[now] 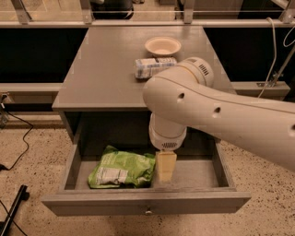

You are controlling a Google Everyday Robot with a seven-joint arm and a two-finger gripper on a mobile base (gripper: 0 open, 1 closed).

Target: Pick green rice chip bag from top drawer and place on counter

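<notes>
The gripper point(166, 166) hangs inside the drawer point(115, 203), the bag point(120, 168) just to its left, likely lined up for a grasp; whether it is wide or narrow cannot be told.

We see a shallow cream bowl point(162, 45) standing upright. Just in front of it, nearer us, a bottle point(154, 67) with a white and blue label lies on its side; we cannot tell whether the two touch. The gripper point(165, 177) hangs well below both in our view, pointing down.

A speckled tan floor point(37, 166) spreads around the furniture. On its left a thin black cable point(20, 150) curves across it, and a dark bar point(13, 209) lies slanted in the bottom-left corner. Metal railing posts point(85, 10) line the top edge. At the right a white cable point(268, 50) runs down beside a slanted metal strut point(278, 69).
</notes>
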